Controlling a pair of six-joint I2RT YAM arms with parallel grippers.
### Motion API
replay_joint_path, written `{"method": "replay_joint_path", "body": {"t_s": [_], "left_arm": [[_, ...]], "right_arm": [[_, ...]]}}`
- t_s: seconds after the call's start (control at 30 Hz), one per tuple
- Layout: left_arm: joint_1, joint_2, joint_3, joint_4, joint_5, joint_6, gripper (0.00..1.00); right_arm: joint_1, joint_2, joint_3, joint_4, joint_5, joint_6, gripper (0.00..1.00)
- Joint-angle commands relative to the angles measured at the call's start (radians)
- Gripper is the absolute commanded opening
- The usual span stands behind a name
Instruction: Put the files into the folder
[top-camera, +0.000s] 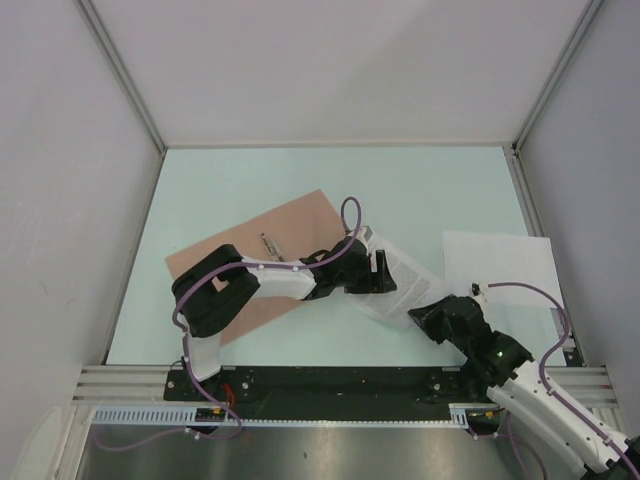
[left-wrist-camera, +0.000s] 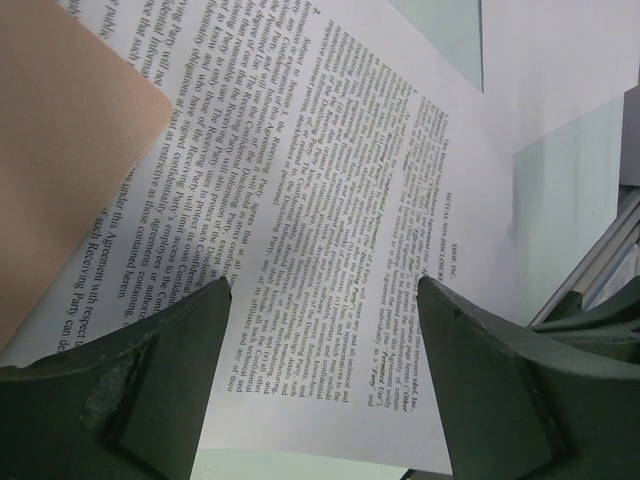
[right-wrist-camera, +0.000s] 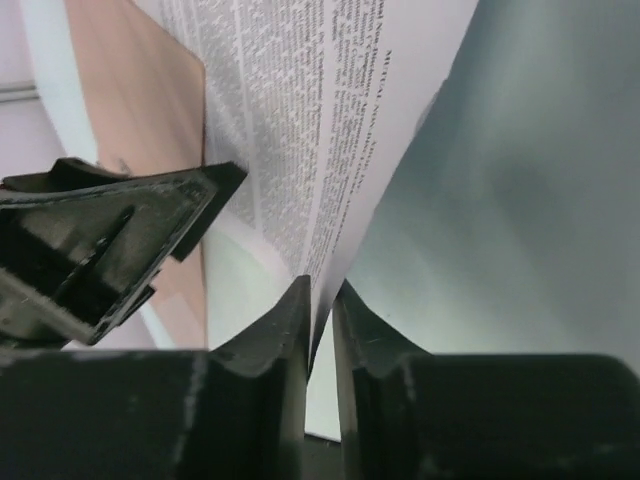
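Note:
The salmon folder (top-camera: 270, 250) lies flat at the table's left centre. The printed text sheet (top-camera: 408, 282) lies to its right. In the left wrist view the folder's corner (left-wrist-camera: 60, 150) covers part of the sheet (left-wrist-camera: 330, 200). My left gripper (top-camera: 383, 272) is open and empty, hovering over the sheet with its fingers (left-wrist-camera: 170, 380) spread. My right gripper (top-camera: 425, 318) is shut on the sheet's near right edge (right-wrist-camera: 300, 100), which bends up between the fingertips (right-wrist-camera: 295, 310). The plain white sheet (top-camera: 500, 265) lies flat at the right.
Grey walls and metal rails (top-camera: 540, 215) enclose the pale green table (top-camera: 330, 190). The left gripper shows in the right wrist view (right-wrist-camera: 120, 230), close to the sheet. The aluminium base rail (top-camera: 330, 380) runs along the near edge.

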Motion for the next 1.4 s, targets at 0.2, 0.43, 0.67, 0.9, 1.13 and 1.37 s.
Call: {"method": "replay_joint_path", "body": {"t_s": [0.2,0.43,0.67,0.9,1.13,1.37], "left_arm": [[-0.006,-0.195,0.077,-0.197,0.036,0.138,0.88],[0.033,-0.462,0.17,-0.343,0.001,0.247,0.99],[0.211,-0.812,0.075,-0.479,-0.132,0.337,1.0],[0.291,-1.125,0.106,-0.717,-0.408,0.491,0.99],[0.294,-1.273,0.158,-0.846,-0.567,0.534,1.0],[0.294,-1.253,0.157,-0.828,-0.55,0.534,1.0]], "right_arm": [[0.006,0.234,0.155,-0.076,0.273,-0.203,0.0],[0.005,0.326,0.517,-0.1,0.396,-0.675,0.0],[0.011,0.519,0.791,0.11,-0.119,-1.343,0.0],[0.209,0.772,1.063,0.054,-0.761,-1.405,0.0],[0.396,0.874,1.112,0.228,-1.164,-1.239,0.0],[0.123,1.004,1.054,0.042,-1.37,-1.319,0.0]]}}
